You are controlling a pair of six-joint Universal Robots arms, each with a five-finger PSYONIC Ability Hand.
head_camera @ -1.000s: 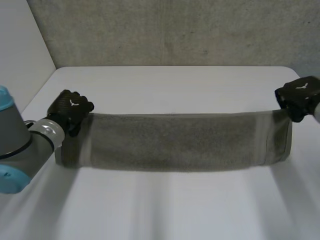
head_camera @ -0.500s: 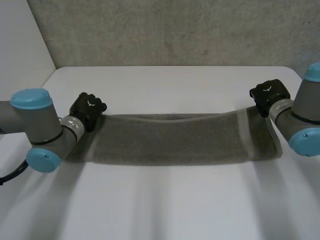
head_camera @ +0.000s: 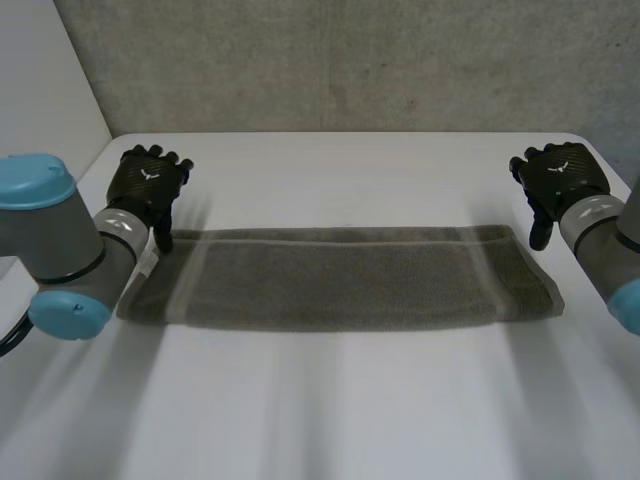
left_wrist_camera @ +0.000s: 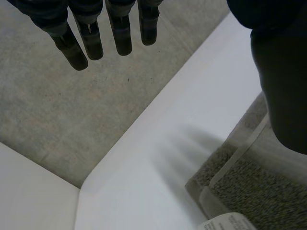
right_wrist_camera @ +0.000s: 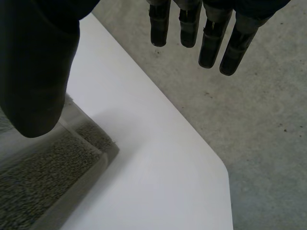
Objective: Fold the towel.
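At the left of the head view, the left arm [head_camera: 60, 245] is a thick grey tube with rounded light-blue caps [head_camera: 35, 180]. A silvery ring [head_camera: 118, 226] joins it to the black left hand [head_camera: 148, 185], whose back bears a small white mark [head_camera: 148, 176]. At the right, the right arm [head_camera: 605, 240] is the same grey with a blue cap [head_camera: 630, 305] at the frame's edge. The right hand [head_camera: 562, 180] is black with a similar mark. In the left wrist view the fingers [left_wrist_camera: 122, 33] are dark, segmented rods with rounded tips, and the thumb [left_wrist_camera: 280, 86] is broader and smooth.
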